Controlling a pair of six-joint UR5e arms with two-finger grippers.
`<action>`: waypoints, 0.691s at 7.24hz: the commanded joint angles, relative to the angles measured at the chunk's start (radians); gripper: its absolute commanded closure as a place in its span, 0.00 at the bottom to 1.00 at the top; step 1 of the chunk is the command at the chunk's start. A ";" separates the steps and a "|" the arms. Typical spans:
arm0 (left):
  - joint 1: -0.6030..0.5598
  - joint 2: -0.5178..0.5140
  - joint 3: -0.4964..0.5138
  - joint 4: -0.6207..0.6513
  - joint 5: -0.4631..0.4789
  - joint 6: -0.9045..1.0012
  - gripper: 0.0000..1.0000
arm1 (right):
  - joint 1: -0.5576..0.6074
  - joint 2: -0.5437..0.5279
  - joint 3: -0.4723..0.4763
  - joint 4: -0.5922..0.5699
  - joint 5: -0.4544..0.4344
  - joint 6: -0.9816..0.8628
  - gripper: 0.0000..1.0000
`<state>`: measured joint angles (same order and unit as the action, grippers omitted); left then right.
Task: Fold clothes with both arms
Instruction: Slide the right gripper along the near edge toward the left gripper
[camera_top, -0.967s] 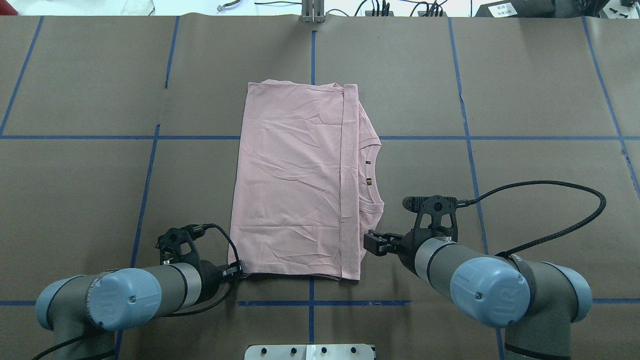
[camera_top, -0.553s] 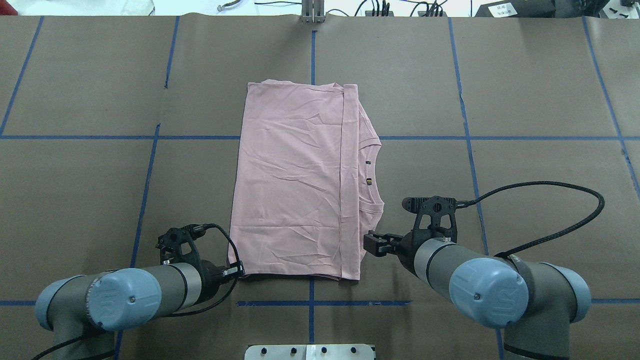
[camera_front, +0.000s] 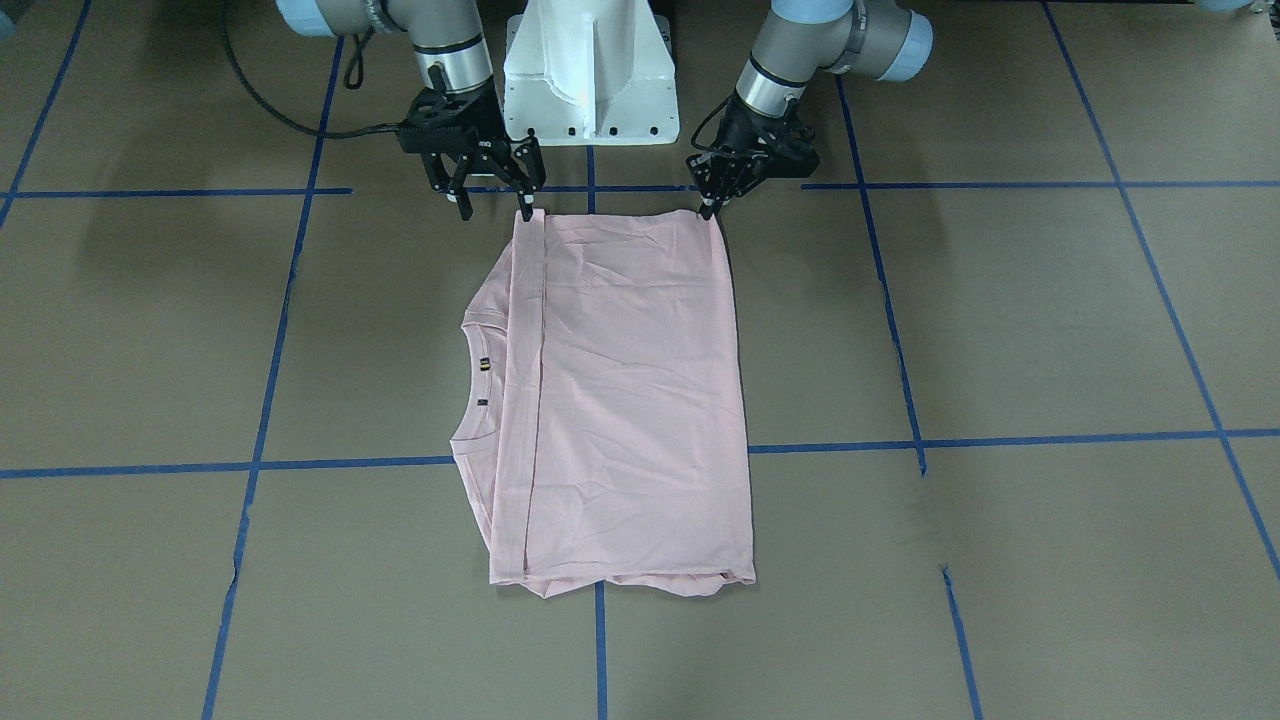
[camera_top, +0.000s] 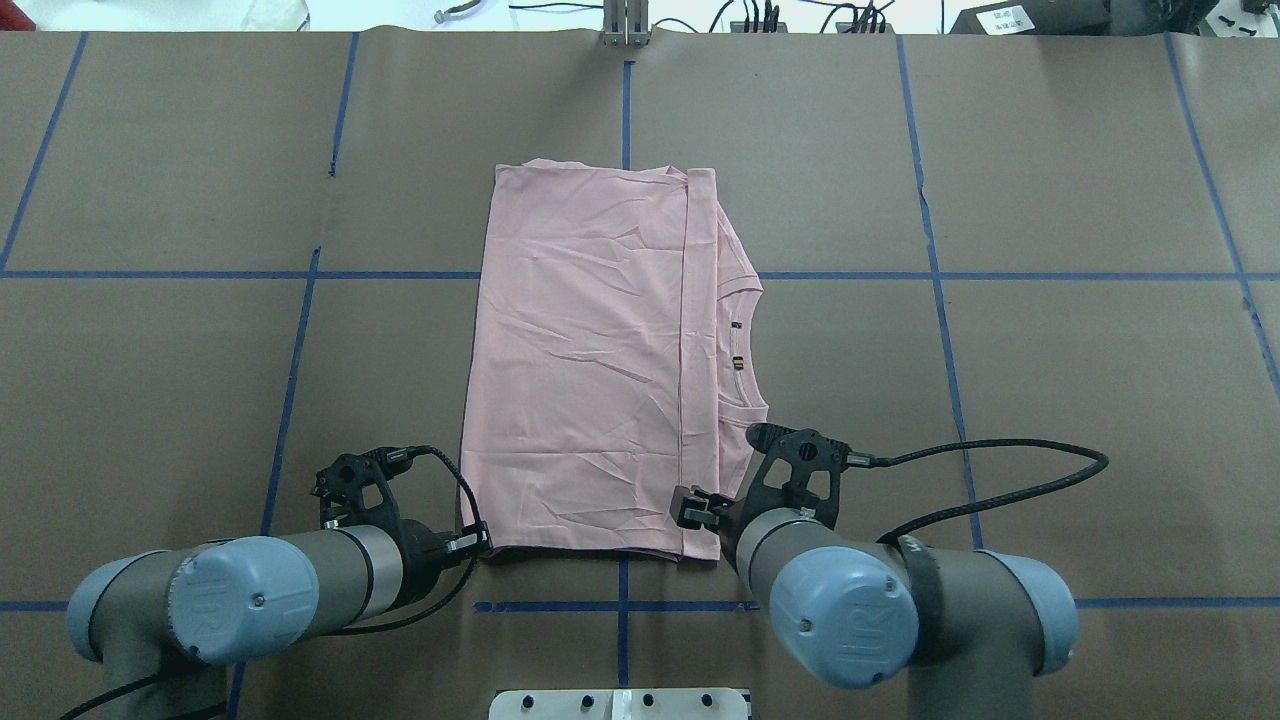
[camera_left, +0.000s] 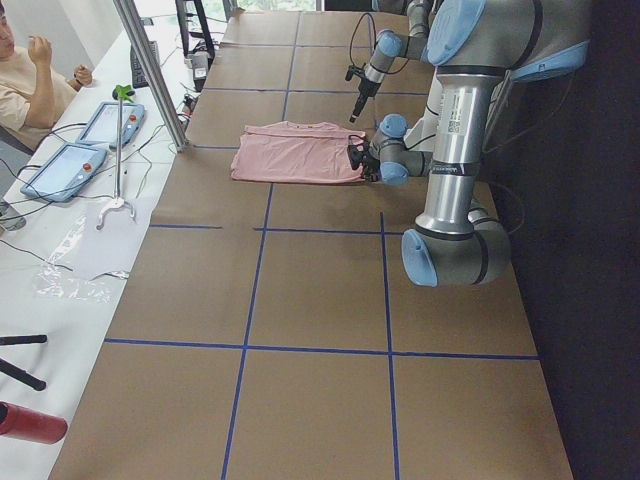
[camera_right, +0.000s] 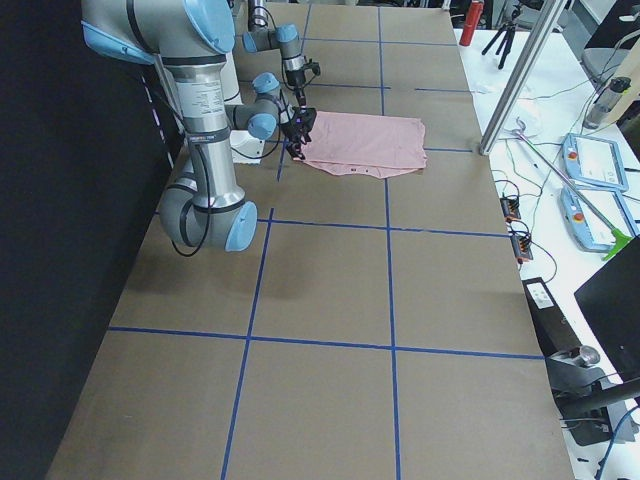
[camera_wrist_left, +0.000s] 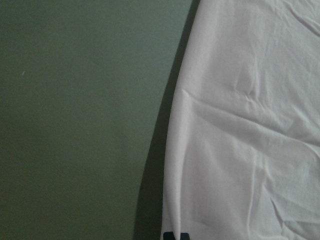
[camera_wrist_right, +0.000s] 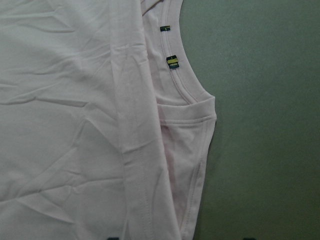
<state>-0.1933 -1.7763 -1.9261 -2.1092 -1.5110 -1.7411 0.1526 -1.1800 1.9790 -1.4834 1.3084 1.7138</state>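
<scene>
The pale pink T-shirt (camera_top: 580, 350) lies folded lengthwise and flat on the brown table, collar and small tags (camera_top: 737, 362) showing along its right side. My left gripper (camera_top: 480, 543) is low at the shirt's near left corner, shut on the cloth edge; in the front view its fingers (camera_front: 712, 205) meet in a point there. My right gripper (camera_top: 690, 510) hovers over the near right corner, open, its two fingers spread in the front view (camera_front: 495, 205), one fingertip (camera_front: 527, 212) at the folded hem. The right wrist view shows the collar tag (camera_wrist_right: 173, 62) and the fold.
The white pedestal base (camera_front: 590, 70) stands just behind both grippers. Blue tape lines (camera_top: 620, 606) cross the table. The right arm's black cable (camera_top: 1000, 470) loops over the table. In the left side view a person and tablets (camera_left: 60, 170) sit beyond the far edge.
The right arm has swung left and toward the shirt, bringing its open gripper from beside the shirt to over the near right corner. The left arm and the shirt have stayed still.
</scene>
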 joint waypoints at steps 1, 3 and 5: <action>0.001 -0.003 -0.001 0.000 0.000 0.000 1.00 | -0.008 0.083 -0.064 -0.090 0.006 0.027 0.21; 0.002 -0.005 -0.001 0.000 0.000 0.000 1.00 | -0.010 0.114 -0.066 -0.171 0.012 0.012 0.22; 0.002 -0.005 -0.001 -0.002 0.002 0.000 1.00 | -0.010 0.117 -0.094 -0.170 0.011 0.012 0.31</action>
<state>-0.1918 -1.7806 -1.9267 -2.1102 -1.5100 -1.7411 0.1427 -1.0673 1.9018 -1.6513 1.3198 1.7274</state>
